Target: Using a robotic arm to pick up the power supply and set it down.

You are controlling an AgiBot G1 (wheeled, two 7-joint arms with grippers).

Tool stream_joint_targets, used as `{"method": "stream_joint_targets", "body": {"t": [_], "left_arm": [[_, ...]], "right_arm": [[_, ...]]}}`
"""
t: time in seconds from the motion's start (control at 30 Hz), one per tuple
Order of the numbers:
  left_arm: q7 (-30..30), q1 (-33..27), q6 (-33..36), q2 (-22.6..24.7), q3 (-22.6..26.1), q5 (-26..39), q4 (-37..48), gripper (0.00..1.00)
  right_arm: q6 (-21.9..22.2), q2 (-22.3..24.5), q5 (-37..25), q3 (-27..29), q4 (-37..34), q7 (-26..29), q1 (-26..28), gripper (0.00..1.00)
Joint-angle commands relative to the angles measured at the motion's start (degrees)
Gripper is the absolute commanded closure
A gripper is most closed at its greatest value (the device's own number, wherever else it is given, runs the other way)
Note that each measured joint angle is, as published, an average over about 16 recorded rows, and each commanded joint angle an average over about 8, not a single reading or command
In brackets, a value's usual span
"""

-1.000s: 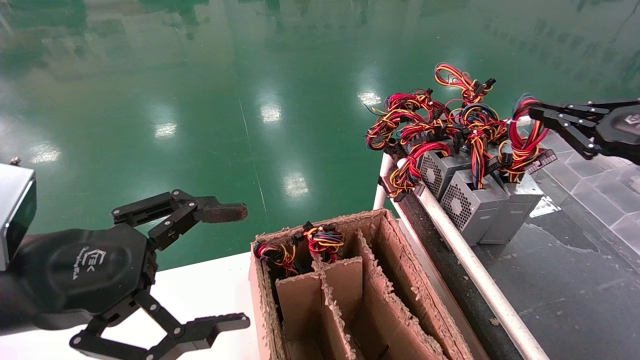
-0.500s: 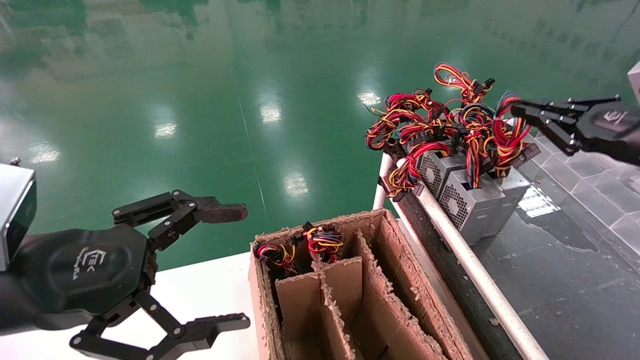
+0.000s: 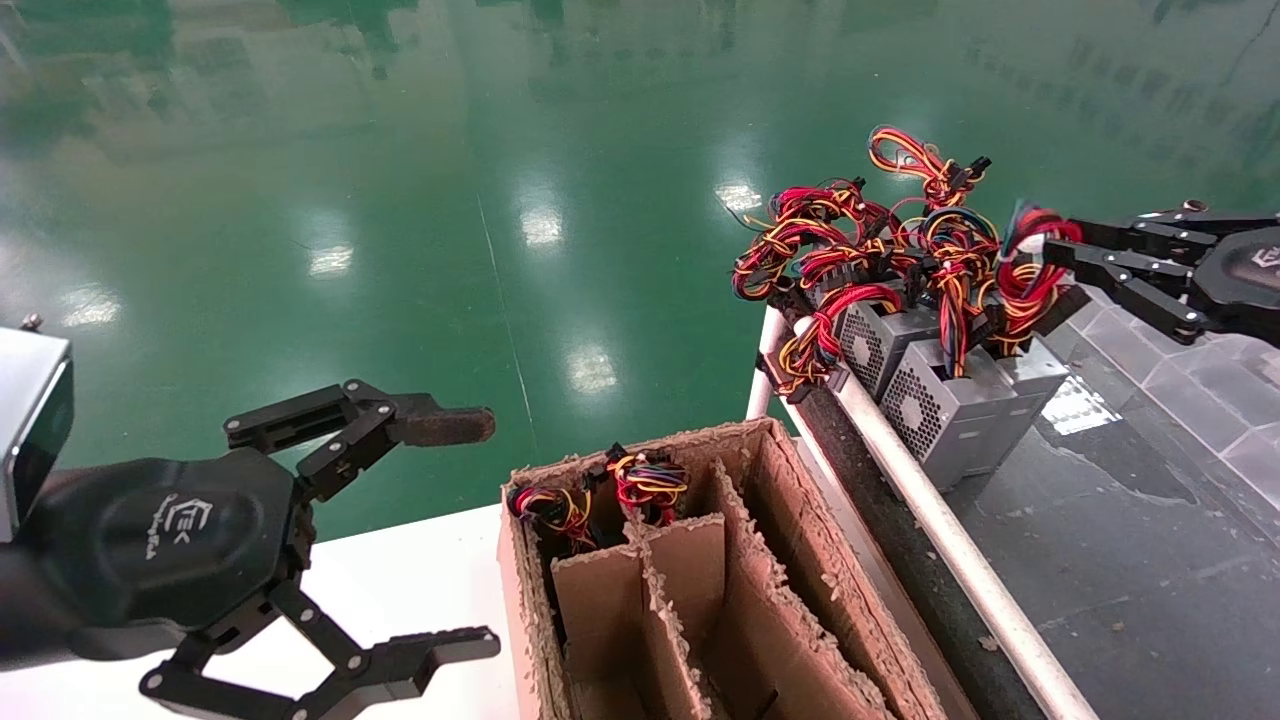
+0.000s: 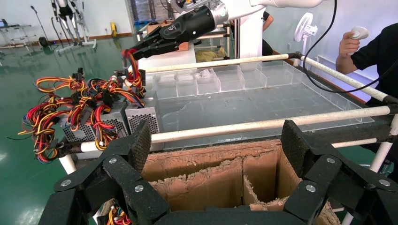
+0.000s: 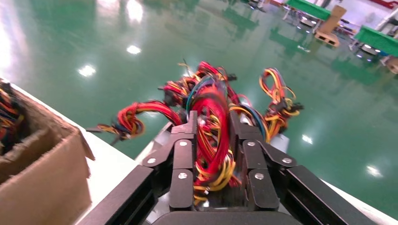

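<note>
Green shop floor behind, your right gripper [image 3: 1058, 245] pinches the power supply [image 3: 1015, 395] by its wire bundle [image 5: 213, 126] at the conveyor's far edge — let go of the wires; left gripper [image 3: 470, 530] idles, splayed.

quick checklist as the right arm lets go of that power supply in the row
1. Right tool opening on the wire bundle: ok, wires sit between both fingers.
2. Grip on the power supply casing itself: none, only wires are held.
3. Bundle free of neighbouring wire bunches: cannot tell, they look tangled close together.
4. Unit on the platform: ok, it appears to rest in the row.
5. Left tool out of the way: ok, open beside the cardboard box.
</note>
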Motion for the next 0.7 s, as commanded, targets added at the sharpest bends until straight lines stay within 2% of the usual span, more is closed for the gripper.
{"method": "stream_joint_targets", "body": {"t": [0.03,0.23,0.53,0.7], "left_arm": [[0.0,0.0,0.0,0.0,0.0,0.0,0.0,0.0],[0.0,0.0,0.0,0.0,0.0,0.0,0.0,0.0],[0.0,0.0,0.0,0.0,0.1,0.0,0.0,0.0],[0.0,0.0,0.0,0.0,0.1,0.0,0.0,0.0]], "right_arm": [[0.4,0.2,-0.3,-0.2,-0.2,-0.4,0.1,0.0],[0.1,0.7,-0.1,0.0,-0.8,-0.3,0.9,0.0],[-6.3,2.5,4.4,2.9,-0.6,1.5,2.9,0.0],[-7.1,2.9,6.6,3.8,2.9,3.4,1.1,0.0]]}}
